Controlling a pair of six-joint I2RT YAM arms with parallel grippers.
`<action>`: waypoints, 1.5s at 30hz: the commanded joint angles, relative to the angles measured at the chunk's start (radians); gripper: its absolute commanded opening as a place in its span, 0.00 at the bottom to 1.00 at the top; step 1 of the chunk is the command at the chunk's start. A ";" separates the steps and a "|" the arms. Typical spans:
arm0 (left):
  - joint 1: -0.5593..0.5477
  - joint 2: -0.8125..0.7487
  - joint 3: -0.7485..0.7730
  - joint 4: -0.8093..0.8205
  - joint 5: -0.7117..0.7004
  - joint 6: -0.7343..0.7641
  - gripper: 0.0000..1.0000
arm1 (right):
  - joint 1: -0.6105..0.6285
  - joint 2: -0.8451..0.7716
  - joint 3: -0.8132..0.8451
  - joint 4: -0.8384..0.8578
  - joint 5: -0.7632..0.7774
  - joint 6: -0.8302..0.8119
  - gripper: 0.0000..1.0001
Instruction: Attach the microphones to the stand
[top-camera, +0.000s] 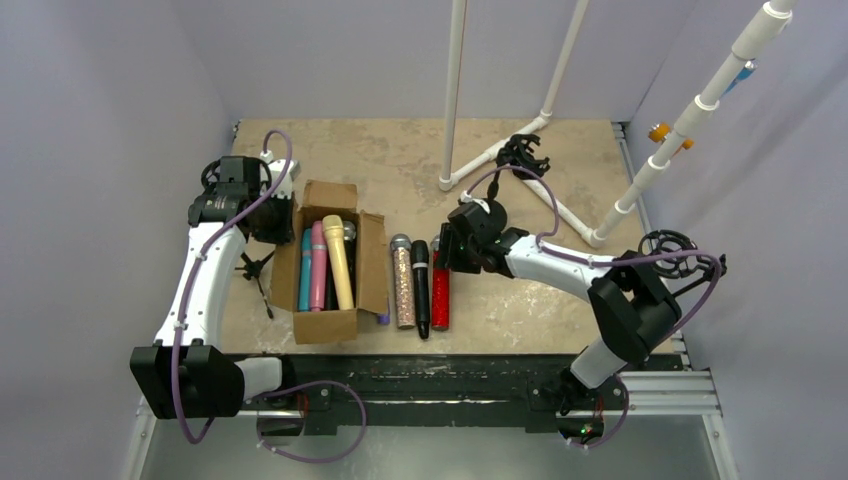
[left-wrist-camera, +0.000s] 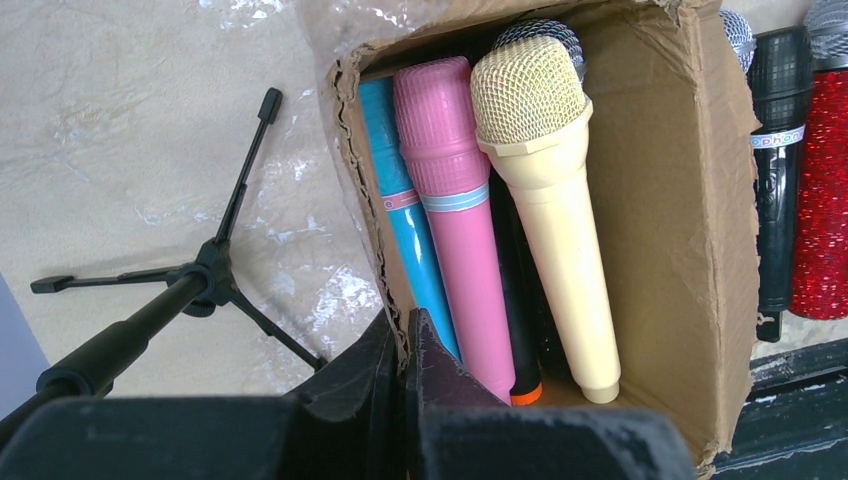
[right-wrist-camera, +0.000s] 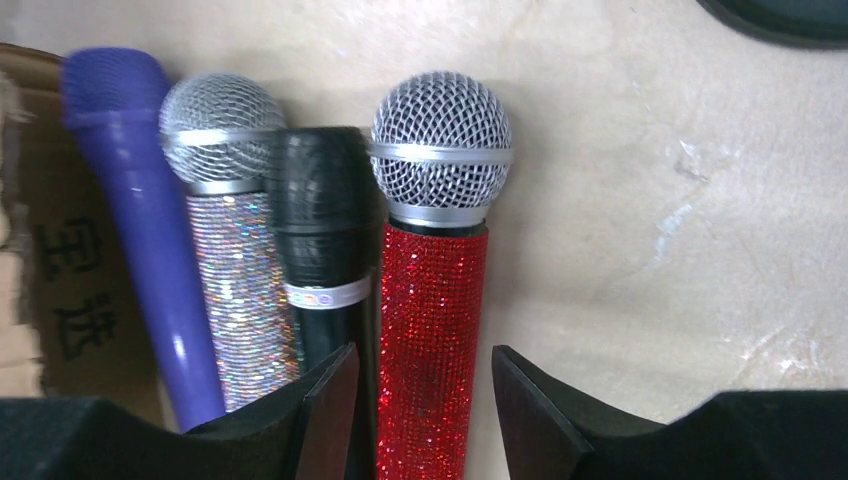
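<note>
Three microphones, silver glitter (top-camera: 403, 285), black (top-camera: 421, 290) and red glitter (top-camera: 440, 295), lie side by side on the table. My right gripper (right-wrist-camera: 422, 358) is open and straddles the red glitter microphone (right-wrist-camera: 432, 300), with a gap on its right side. A purple microphone (right-wrist-camera: 150, 220) lies against the cardboard box (top-camera: 372, 270). The box holds light blue (left-wrist-camera: 400, 200), pink (left-wrist-camera: 455, 200) and cream (left-wrist-camera: 545, 180) microphones and a dark one. My left gripper (left-wrist-camera: 408, 340) is shut on the box's left wall. The white pipe stand (top-camera: 455, 90) rises at the back.
Black shock mounts (top-camera: 668, 250) sit at the stand's foot (top-camera: 522, 152) and by the right arm. A small black tripod (left-wrist-camera: 205, 280) lies left of the box. Purple walls close in the table on three sides.
</note>
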 joint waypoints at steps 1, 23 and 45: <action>-0.004 -0.030 0.030 0.011 0.039 -0.002 0.00 | 0.019 -0.050 0.069 0.010 -0.037 0.023 0.56; -0.004 -0.041 0.041 -0.001 0.050 -0.011 0.00 | 0.318 0.417 0.915 -0.239 0.069 -0.084 0.53; -0.017 -0.043 0.015 0.017 0.069 -0.019 0.00 | 0.344 0.652 1.034 -0.239 0.043 -0.068 0.51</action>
